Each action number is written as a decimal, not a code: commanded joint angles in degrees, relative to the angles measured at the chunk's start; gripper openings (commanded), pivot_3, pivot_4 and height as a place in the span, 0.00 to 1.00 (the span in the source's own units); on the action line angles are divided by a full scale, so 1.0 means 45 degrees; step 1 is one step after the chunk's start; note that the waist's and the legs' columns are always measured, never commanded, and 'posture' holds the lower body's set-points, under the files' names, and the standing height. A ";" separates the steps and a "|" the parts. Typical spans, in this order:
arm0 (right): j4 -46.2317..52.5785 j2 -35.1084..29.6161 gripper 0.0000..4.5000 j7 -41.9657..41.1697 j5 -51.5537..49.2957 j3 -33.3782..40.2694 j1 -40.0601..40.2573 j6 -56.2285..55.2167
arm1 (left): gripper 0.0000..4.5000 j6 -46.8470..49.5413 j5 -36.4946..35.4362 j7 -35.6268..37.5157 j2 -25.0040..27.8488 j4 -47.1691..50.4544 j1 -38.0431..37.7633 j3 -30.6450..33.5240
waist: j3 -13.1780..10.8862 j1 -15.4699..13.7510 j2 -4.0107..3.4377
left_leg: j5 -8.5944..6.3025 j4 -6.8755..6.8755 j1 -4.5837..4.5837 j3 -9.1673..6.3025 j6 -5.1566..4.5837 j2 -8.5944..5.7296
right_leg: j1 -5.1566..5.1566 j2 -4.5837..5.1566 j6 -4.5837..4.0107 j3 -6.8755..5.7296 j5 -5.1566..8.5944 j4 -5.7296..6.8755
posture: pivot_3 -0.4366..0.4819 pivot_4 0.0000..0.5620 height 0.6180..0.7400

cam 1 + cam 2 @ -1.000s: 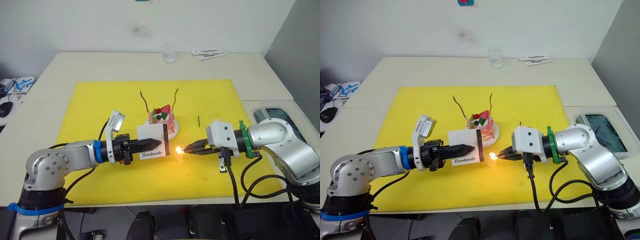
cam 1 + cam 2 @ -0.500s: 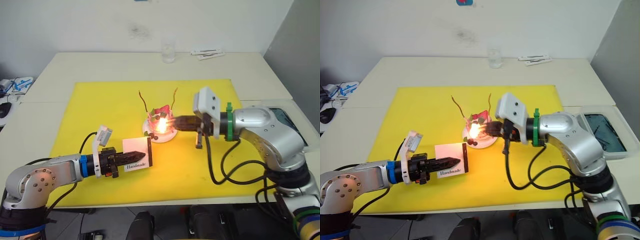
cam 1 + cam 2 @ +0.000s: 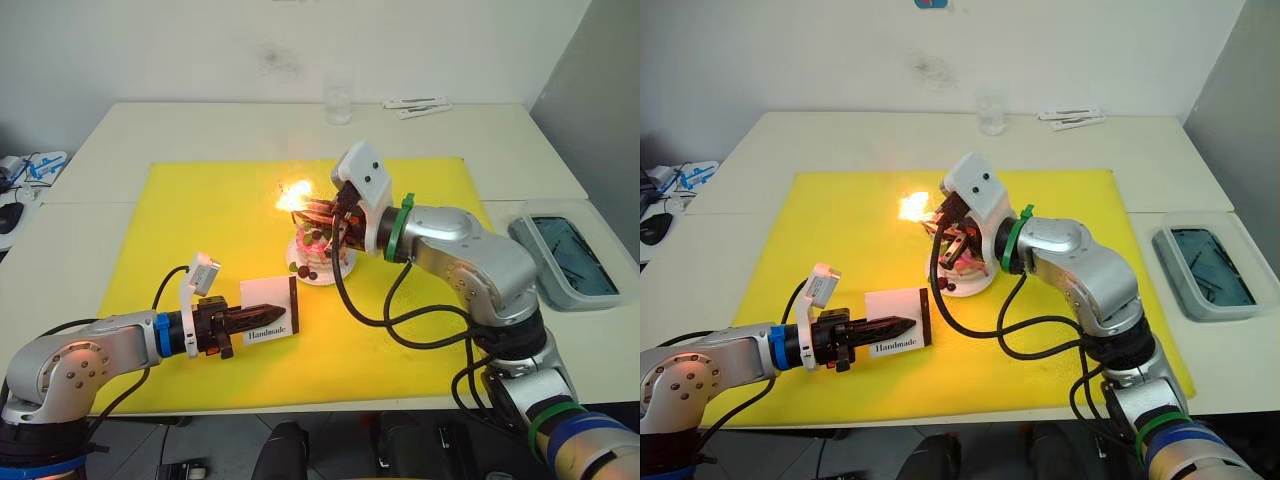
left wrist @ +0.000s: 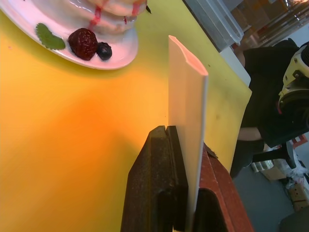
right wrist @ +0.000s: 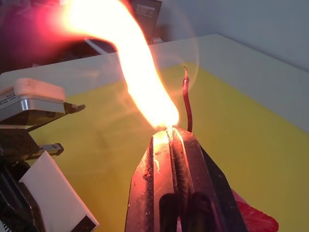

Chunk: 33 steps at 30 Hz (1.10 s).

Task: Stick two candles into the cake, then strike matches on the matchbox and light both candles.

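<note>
A yellow mat [image 3: 200, 220] covers the table. On it, near the middle, sits the cake [image 3: 322, 250] on its small white plate, likely soft and easily dented. The left gripper [image 3: 262, 314] is clenched on the matchbox [image 3: 268, 308], which stands on edge near the cake, its long axis level; it looks light and stiff, best pinched by its flat faces. The right gripper [image 3: 938, 215], above the cake, is clenched on a burning match [image 5: 166, 129], flame beside one upright candle [image 5: 187, 99]. The candle looks thin and brittle.
</note>
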<state>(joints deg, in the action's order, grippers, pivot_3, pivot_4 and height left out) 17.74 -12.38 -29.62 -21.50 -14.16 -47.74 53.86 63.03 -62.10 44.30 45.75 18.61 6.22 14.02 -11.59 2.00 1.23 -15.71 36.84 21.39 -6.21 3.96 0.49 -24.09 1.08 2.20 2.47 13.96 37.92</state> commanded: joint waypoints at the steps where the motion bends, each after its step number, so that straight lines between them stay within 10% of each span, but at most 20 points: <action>1: -0.0020 0.0279 0.00 0.0298 -0.0039 0.0466 -0.0504 -0.0123 | 0.00 -0.0279 0.0085 0.0225 0.0055 0.0198 0.0089 0.0105 | 0.0000 0.0009 0.0000 | 0.0000 0.0002 0.0013 -0.0002 0.0000 0.0000 | -0.0016 -0.0001 -0.0006 -0.0002 -0.0004 0.0008 | 0.48 0.27 1.00; 33: -0.0503 0.0564 0.00 0.0096 -0.0103 0.0249 -0.1096 -0.0174 | 0.00 -0.0255 0.0230 0.0379 -0.0166 -0.0038 0.0526 -0.0013 | 0.0000 0.0074 -0.0001 | 0.0000 0.0002 0.0024 -0.0010 0.0000 0.0005 | -0.0024 -0.0005 -0.0028 -0.0009 -0.0010 0.0012 | 0.48 0.27 1.00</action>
<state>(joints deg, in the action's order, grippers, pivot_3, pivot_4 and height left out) 14.20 -10.38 -29.25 -21.51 -13.63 -50.68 53.33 62.10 -60.65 45.61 45.01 17.74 7.90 13.71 -11.59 2.33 1.23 -15.71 36.85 21.50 -6.26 3.96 0.51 -24.19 1.06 2.07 2.43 13.91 37.97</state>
